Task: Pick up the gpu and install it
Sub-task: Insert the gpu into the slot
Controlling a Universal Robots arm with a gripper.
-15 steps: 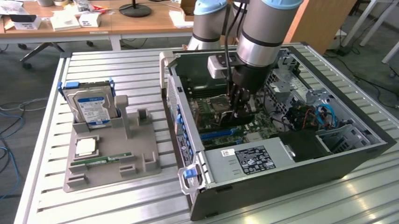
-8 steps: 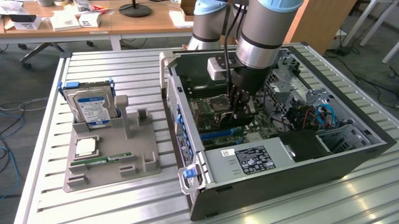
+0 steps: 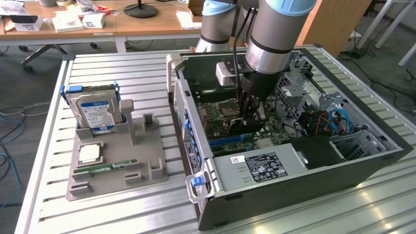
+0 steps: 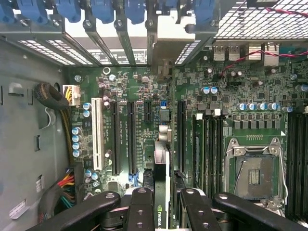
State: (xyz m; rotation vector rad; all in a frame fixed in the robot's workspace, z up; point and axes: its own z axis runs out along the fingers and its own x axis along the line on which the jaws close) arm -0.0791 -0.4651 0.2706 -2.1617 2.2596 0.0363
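Observation:
The gpu [image 4: 161,185] shows edge-on as a thin dark card with a green logo near my fingers, and its silvery bracket [image 4: 166,41] reaches towards the case's rear slot openings. My gripper [image 4: 163,214] is shut on it, one black finger [image 4: 140,209] on each side. The card hangs over the green motherboard [image 4: 130,86], in line with the long black expansion slots [image 4: 181,134]. I cannot tell whether it touches a slot. In the exterior view my gripper [image 3: 251,117] reaches down into the open computer case [image 3: 364,161] above the board's middle.
On the exterior view's left, a grey fixture [image 3: 153,156] holds a silver hard drive [image 3: 94,112], a processor [image 3: 89,153] and a green memory stick [image 3: 104,168]. Inside the case are a power supply [image 3: 256,165], blue slot latches [image 4: 103,9], an open processor socket [image 4: 252,171] and cable bundles [image 4: 65,185].

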